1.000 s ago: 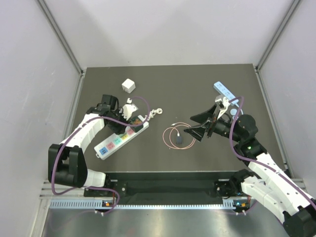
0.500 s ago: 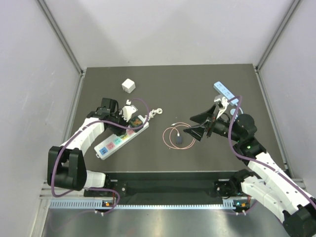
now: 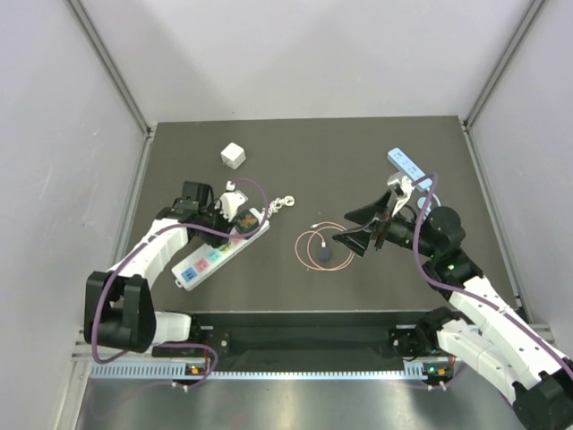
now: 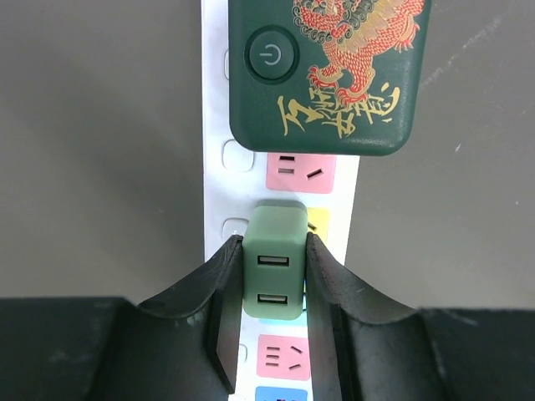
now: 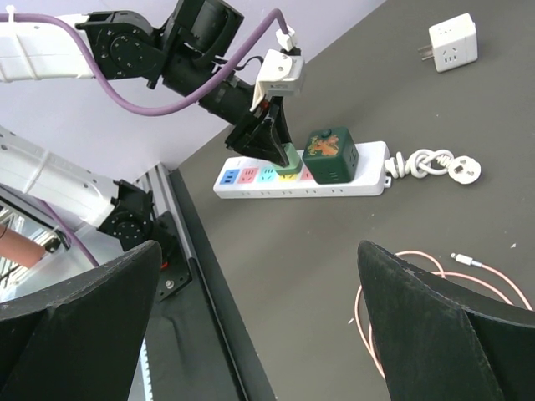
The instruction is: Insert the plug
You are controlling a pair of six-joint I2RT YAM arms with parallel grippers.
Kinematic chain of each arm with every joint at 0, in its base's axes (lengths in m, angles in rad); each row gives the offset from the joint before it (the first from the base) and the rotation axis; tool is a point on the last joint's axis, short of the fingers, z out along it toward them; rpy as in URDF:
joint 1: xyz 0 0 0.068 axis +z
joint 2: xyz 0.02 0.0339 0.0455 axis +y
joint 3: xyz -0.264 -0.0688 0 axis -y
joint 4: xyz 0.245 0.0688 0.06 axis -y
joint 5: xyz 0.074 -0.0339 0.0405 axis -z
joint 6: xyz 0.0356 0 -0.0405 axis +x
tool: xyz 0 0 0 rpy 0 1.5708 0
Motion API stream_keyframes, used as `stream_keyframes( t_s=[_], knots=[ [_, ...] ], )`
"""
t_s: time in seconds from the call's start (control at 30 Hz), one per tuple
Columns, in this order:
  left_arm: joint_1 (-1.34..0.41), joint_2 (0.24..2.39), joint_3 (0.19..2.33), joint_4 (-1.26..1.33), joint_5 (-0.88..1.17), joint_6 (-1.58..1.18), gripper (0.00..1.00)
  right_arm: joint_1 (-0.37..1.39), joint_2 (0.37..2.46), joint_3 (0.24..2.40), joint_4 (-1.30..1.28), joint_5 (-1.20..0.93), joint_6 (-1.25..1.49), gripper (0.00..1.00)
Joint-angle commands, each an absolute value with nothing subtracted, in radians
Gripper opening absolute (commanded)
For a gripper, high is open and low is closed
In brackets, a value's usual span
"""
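Note:
A pale green USB plug (image 4: 274, 271) stands upright on the white power strip (image 4: 216, 125) over its yellow socket. Its prongs are hidden. My left gripper (image 4: 272, 242) is shut on the plug's two sides. In the top view the left gripper (image 3: 231, 222) sits over the strip (image 3: 208, 260), beside a dark green cube adapter (image 3: 248, 219) plugged into the strip. That adapter (image 4: 330, 75) bears a red dragon. My right gripper (image 3: 351, 229) hangs open and empty above the table's middle. The right wrist view shows the plug (image 5: 288, 161) on the strip (image 5: 292, 185).
A white cube adapter (image 3: 234, 155) lies at the back left. The strip's knotted cord (image 3: 282, 205) trails to its right. A pink cable coil (image 3: 318, 246) lies under my right gripper. A small blue-and-white strip (image 3: 407, 163) rests at the back right.
My left wrist has barely moved, the plug still in its grip. The right arm has not moved.

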State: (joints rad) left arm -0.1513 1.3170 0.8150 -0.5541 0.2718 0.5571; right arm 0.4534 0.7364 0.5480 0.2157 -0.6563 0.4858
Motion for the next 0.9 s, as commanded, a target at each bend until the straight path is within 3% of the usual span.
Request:
stream_keyframes(
  t_s=[0.0, 0.07, 0.37, 0.47, 0.5, 0.73, 0.87],
  knots=[
    [-0.144, 1.367, 0.821, -0.593, 0.238, 0.529, 0.32, 0.442, 0.739, 0.566, 0.233, -0.660, 0.463, 1.00],
    [-0.146, 1.362, 0.863, -0.613, 0.238, 0.526, 0.47, 0.443, 0.741, 0.569, 0.233, -0.654, 0.462, 1.00],
    [-0.146, 1.328, 0.991, -0.661, 0.261, 0.532, 0.60, 0.443, 0.796, 0.584, 0.187, -0.621, 0.446, 1.00],
    [-0.147, 1.325, 1.040, -0.667, 0.293, 0.531, 0.70, 0.442, 0.815, 0.591, 0.157, -0.585, 0.446, 1.00],
    [-0.147, 1.325, 1.052, -0.667, 0.293, 0.529, 0.96, 0.442, 0.825, 0.594, 0.141, -0.565, 0.448, 1.00],
    [-0.196, 1.306, 1.186, -0.603, 0.288, 0.425, 0.99, 0.440, 0.917, 0.738, -0.227, -0.208, 0.466, 1.00],
    [-0.199, 1.287, 1.224, -0.463, 0.246, 0.126, 0.99, 0.434, 0.971, 0.772, -0.334, 0.054, 0.498, 1.00]
  ],
)
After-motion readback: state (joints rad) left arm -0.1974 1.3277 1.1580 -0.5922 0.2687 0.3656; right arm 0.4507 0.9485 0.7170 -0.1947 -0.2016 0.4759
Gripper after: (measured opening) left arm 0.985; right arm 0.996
